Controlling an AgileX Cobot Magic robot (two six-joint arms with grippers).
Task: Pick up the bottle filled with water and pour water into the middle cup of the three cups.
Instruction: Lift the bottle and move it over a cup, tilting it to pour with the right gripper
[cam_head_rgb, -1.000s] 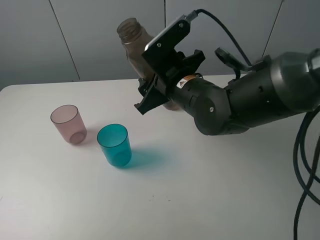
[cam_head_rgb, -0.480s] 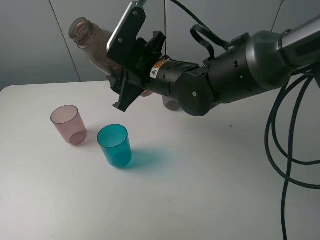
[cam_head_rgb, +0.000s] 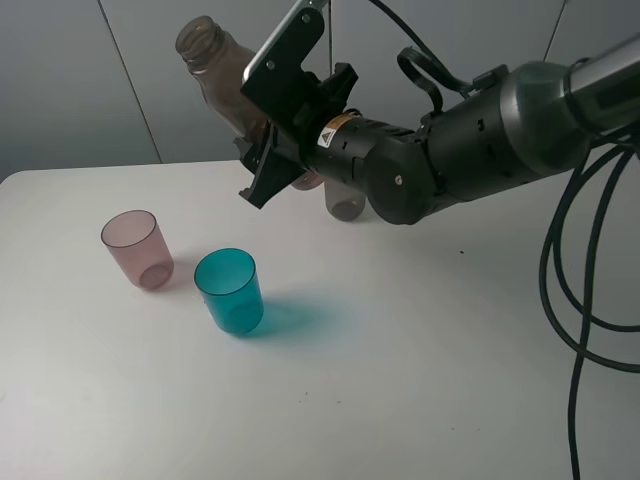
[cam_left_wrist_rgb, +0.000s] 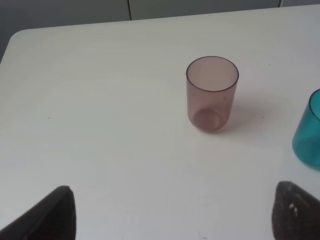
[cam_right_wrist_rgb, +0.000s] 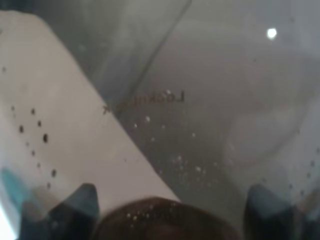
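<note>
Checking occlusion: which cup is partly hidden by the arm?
The smoky grey cup, behind the right arm; the pink cup and teal cup stand fully visible in front.

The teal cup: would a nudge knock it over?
Probably. The teal cup looks like thin, empty translucent plastic, so likely light and easily shoved. It narrows toward its base, so a high nudge might tip it; being round, it could then roll.
</note>
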